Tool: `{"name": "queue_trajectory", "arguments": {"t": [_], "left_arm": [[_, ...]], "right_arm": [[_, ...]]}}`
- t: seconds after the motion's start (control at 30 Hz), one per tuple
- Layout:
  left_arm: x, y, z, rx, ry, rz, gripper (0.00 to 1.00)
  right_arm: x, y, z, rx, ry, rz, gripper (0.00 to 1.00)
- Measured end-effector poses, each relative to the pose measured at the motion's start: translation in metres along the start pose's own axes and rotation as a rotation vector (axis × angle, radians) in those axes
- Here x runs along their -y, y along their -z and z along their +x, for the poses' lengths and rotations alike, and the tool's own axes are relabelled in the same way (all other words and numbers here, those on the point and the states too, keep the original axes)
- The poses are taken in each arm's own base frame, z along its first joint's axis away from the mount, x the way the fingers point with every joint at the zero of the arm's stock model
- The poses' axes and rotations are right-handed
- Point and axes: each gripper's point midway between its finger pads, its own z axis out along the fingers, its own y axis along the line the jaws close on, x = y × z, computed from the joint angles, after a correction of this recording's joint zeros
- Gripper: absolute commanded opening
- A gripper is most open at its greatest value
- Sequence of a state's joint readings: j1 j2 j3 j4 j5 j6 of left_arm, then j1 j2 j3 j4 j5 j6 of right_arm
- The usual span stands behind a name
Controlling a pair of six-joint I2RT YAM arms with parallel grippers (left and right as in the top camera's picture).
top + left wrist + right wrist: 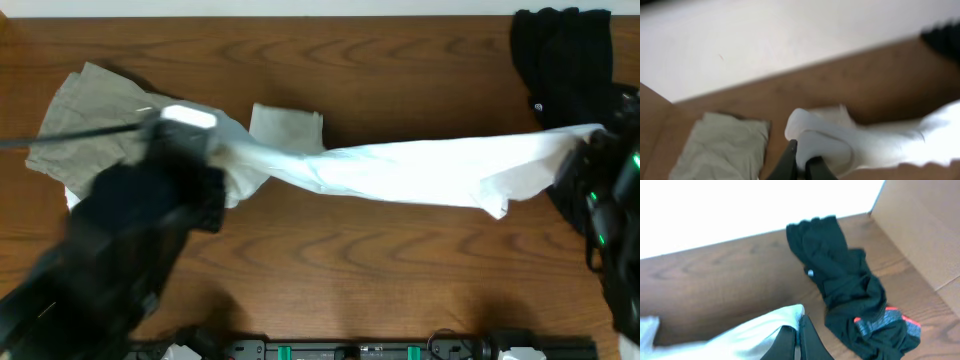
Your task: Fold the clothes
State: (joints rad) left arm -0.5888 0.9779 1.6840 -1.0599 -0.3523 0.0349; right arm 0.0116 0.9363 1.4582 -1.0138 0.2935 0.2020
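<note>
White T-shirt (420, 170) (print hidden) pinched by left end effector (801, 159) and right end effector (797, 339)

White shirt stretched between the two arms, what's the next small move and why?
Probably lower the left pincer and right pincer together, so the white shirt settles on the bare table in front. Each grips one end, and the cloth runs between them as a bunched, twisted band, not flat enough to fold. That spot lies apart from the beige garment and black garment.
</note>
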Motion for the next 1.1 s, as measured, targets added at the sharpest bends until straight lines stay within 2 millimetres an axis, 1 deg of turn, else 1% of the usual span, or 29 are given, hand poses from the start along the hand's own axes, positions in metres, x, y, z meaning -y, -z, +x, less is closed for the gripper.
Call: {"name": "queue_trajectory", "arguments": {"t": [0.03, 0.07, 0.13, 0.17, 0.23, 0.3, 0.4, 0.47, 0.57, 0.6, 0.63, 0.67, 0.73, 0.77, 0.8, 0.83, 0.87, 0.9, 0.97, 1.0, 1.03, 1.07, 1.1], "left_arm": [[-0.007, 0.014, -0.01, 0.046, 0.02, -0.005, 0.06], [-0.012, 0.024, -0.016, 0.078, 0.034, -0.009, 0.06], [-0.024, 0.049, -0.029, 0.157, 0.069, -0.016, 0.06], [-0.029, 0.059, -0.034, 0.187, 0.083, -0.018, 0.06], [-0.036, 0.073, -0.039, 0.227, 0.102, -0.028, 0.06], [-0.04, 0.074, -0.04, 0.232, 0.107, -0.048, 0.06], [-0.038, 0.061, -0.041, 0.2, 0.094, -0.069, 0.06], [-0.031, 0.042, -0.041, 0.156, 0.073, -0.08, 0.06], [-0.017, 0.003, -0.039, 0.069, 0.031, -0.093, 0.06], [-0.012, -0.012, -0.038, 0.038, 0.017, -0.101, 0.06], [-0.006, -0.031, -0.037, 0.003, 0.002, -0.111, 0.06], [-0.003, -0.046, -0.036, -0.019, -0.006, -0.121, 0.06], [0.004, -0.086, -0.032, -0.077, -0.024, -0.146, 0.06], [0.007, -0.11, -0.029, -0.107, -0.032, -0.159, 0.06], [0.009, -0.129, -0.028, -0.122, -0.036, -0.17, 0.06], [0.01, -0.154, -0.026, -0.136, -0.039, -0.182, 0.06], [0.011, -0.173, -0.025, -0.141, -0.044, -0.194, 0.06], [0.01, -0.197, -0.021, -0.152, -0.052, -0.209, 0.06], [0.007, -0.237, -0.014, -0.166, -0.07, -0.232, 0.06], [0.005, -0.249, -0.009, -0.179, -0.081, -0.234, 0.06], [0.002, -0.262, -0.003, -0.195, -0.09, -0.231, 0.06], [0.001, -0.267, 0.0, -0.204, -0.097, -0.225, 0.06], [-0.002, -0.271, 0.002, -0.21, -0.098, -0.216, 0.06]], "right_arm": [[0.002, 0.008, -0.005, 0.028, -0.008, -0.002, 0.01], [0.005, 0.017, -0.011, 0.057, -0.017, 0.0, 0.01], [0.01, 0.035, -0.025, 0.12, -0.037, 0.003, 0.01], [0.013, 0.043, -0.031, 0.147, -0.046, 0.006, 0.01], [0.017, 0.054, -0.041, 0.192, -0.061, 0.014, 0.01], [0.019, 0.056, -0.045, 0.204, -0.065, 0.023, 0.01], [0.016, 0.042, -0.044, 0.167, -0.053, 0.038, 0.01], [0.011, 0.02, -0.04, 0.117, -0.035, 0.054, 0.01], [0.0, -0.027, -0.03, 0.008, 0.004, 0.081, 0.01], [-0.004, -0.041, -0.026, -0.023, 0.016, 0.088, 0.01], [-0.009, -0.061, -0.02, -0.065, 0.033, 0.096, 0.01], [-0.013, -0.078, -0.015, -0.097, 0.046, 0.102, 0.01], [-0.022, -0.116, -0.002, -0.164, 0.074, 0.114, 0.01], [-0.027, -0.134, 0.005, -0.192, 0.089, 0.114, 0.01], [-0.034, -0.154, 0.012, -0.219, 0.105, 0.108, 0.01], [-0.039, -0.169, 0.017, -0.232, 0.113, 0.101, 0.01], [-0.044, -0.185, 0.022, -0.244, 0.119, 0.093, 0.01], [-0.049, -0.199, 0.026, -0.251, 0.124, 0.085, 0.01], [-0.056, -0.223, 0.036, -0.27, 0.132, 0.073, 0.02], [-0.057, -0.23, 0.039, -0.276, 0.132, 0.068, 0.02], [-0.056, -0.234, 0.04, -0.278, 0.13, 0.066, 0.02], [-0.056, -0.236, 0.039, -0.279, 0.127, 0.064, 0.02], [-0.054, -0.235, 0.031, -0.267, 0.118, 0.061, 0.02]]}}
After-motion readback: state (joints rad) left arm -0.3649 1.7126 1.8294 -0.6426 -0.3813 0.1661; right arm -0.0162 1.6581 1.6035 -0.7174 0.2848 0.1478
